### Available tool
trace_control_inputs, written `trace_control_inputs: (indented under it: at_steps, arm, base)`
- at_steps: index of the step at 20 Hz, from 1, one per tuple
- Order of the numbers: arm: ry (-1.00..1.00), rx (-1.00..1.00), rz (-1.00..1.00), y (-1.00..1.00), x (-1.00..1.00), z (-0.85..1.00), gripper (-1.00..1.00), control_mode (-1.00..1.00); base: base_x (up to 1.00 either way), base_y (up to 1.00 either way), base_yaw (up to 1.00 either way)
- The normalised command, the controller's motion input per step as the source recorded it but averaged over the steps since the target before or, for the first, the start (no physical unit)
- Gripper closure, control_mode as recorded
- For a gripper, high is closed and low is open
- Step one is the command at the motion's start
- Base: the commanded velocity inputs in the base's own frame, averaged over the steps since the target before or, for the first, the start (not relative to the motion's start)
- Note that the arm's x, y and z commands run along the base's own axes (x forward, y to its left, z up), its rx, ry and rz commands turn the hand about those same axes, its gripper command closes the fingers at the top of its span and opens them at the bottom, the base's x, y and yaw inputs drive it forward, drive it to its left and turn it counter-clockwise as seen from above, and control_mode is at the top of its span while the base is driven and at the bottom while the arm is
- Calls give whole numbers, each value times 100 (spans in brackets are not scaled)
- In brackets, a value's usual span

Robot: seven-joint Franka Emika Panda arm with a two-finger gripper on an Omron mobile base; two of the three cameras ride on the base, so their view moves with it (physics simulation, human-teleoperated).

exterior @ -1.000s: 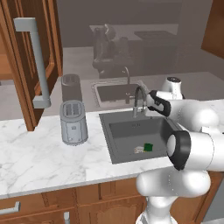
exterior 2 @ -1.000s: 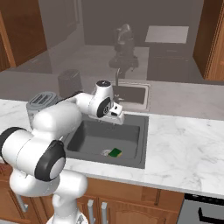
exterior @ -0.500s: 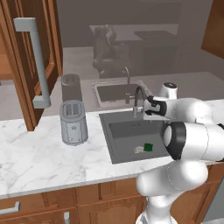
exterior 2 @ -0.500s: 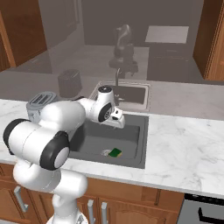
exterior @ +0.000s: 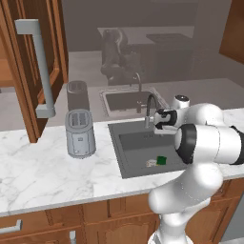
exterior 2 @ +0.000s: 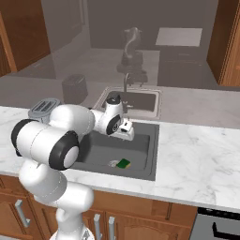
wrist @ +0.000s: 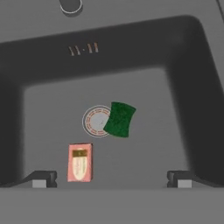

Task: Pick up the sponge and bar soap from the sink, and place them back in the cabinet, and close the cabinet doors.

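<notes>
Sponge (wrist: 119, 119) flat on the sink (wrist: 183, 131) floor, overlapping the round drain (wrist: 96, 121), bar soap (wrist: 80, 162) just beside it, apart, your hand (wrist: 111, 178) poised above both, fingers spread wide, gripping nothing.

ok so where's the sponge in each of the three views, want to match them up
Left base view: the sponge lies on the sink floor, near its front right corner.
Right base view: the green pad lies on the basin floor, towards the front rim.
Hand view: it sits near the centre, overlapping the round drain.
Shared landmark: the round drain shows just beside the sponge, a pale patch in both base views.
</notes>
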Motion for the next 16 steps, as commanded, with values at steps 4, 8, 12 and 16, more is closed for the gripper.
trace_control_inputs:
  at_steps: [4,8,12,16]
  arm:
    - [0,0,0,0,14,-24,-100,-100]
    - [0,0,0,-4,6,-25,-100,-100]
    - [0,0,0,-4,3,-21,-100,-100]
    - [0,0,0,-3,1,-22,-100,-100]
  base:
    - [0,0,0]
    - [0,0,0]
    - [0,0,0]
    - [0,0,0]
